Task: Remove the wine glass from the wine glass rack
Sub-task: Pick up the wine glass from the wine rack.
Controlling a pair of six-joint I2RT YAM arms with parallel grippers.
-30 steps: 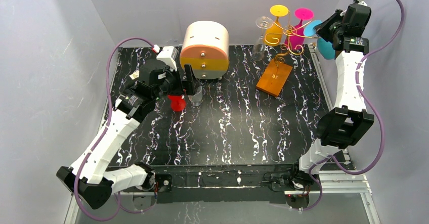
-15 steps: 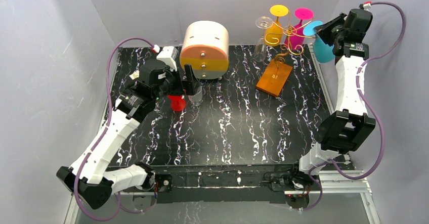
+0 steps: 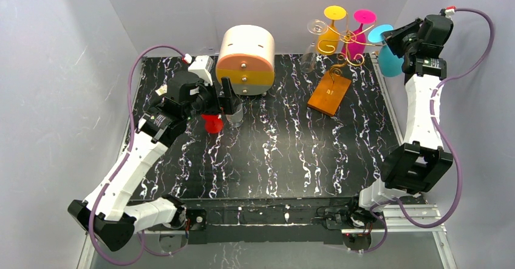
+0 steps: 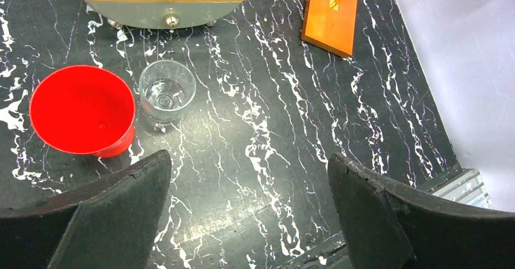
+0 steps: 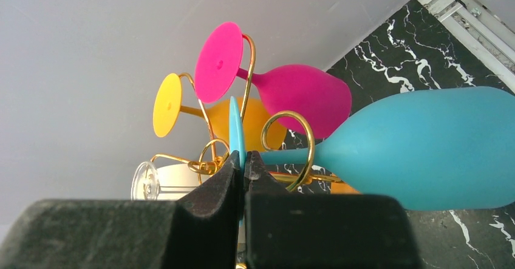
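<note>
The right tool (image 5: 243, 160) pinches the blue wine glass (image 5: 419, 153) by its foot at the gold wire rack (image 3: 330, 93); the left tool (image 4: 249, 163) is wide.

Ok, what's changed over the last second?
The right tool, shut on the round foot of the turquoise wine glass, has drawn it a little rightward, away from the gold wire rack. The left tool stays open by the red cup and clear tumbler. The pink glass, yellow glass and clear stemmed glass hang unmoved.
</note>
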